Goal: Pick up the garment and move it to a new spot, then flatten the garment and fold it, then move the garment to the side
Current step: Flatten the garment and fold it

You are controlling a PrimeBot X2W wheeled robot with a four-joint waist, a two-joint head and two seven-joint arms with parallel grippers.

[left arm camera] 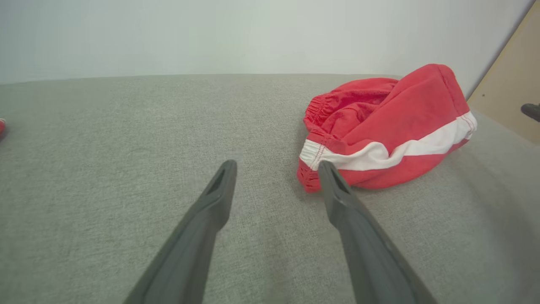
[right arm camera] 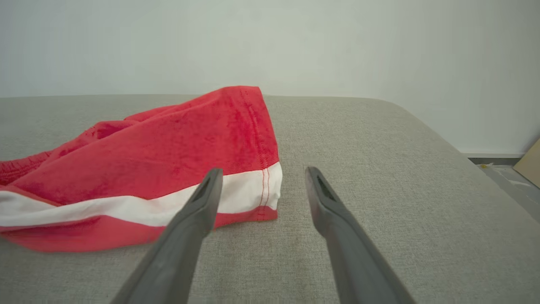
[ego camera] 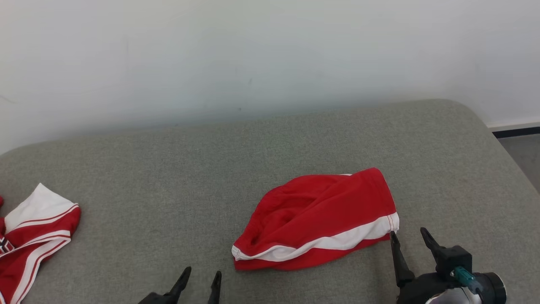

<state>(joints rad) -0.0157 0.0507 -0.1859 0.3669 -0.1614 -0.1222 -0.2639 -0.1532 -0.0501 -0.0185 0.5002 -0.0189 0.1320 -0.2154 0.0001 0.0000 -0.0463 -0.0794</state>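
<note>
We see red garment (ego camera: 316,219), white-striped, crumpled right of centre on grey surface (ego camera: 168,177). Just beside its right hem: right gripper (ego camera: 408,232), jaws spread wide, empty, low over surface. Near its lower left corner: left gripper (ego camera: 203,270), likewise wide apart, holding nothing. Second red-white jersey (ego camera: 33,236) well apart at left edge.

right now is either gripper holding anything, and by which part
Nothing is held. The left gripper and right gripper are both open with nothing between the fingers, close to the red shorts on the grey cushion.
</note>
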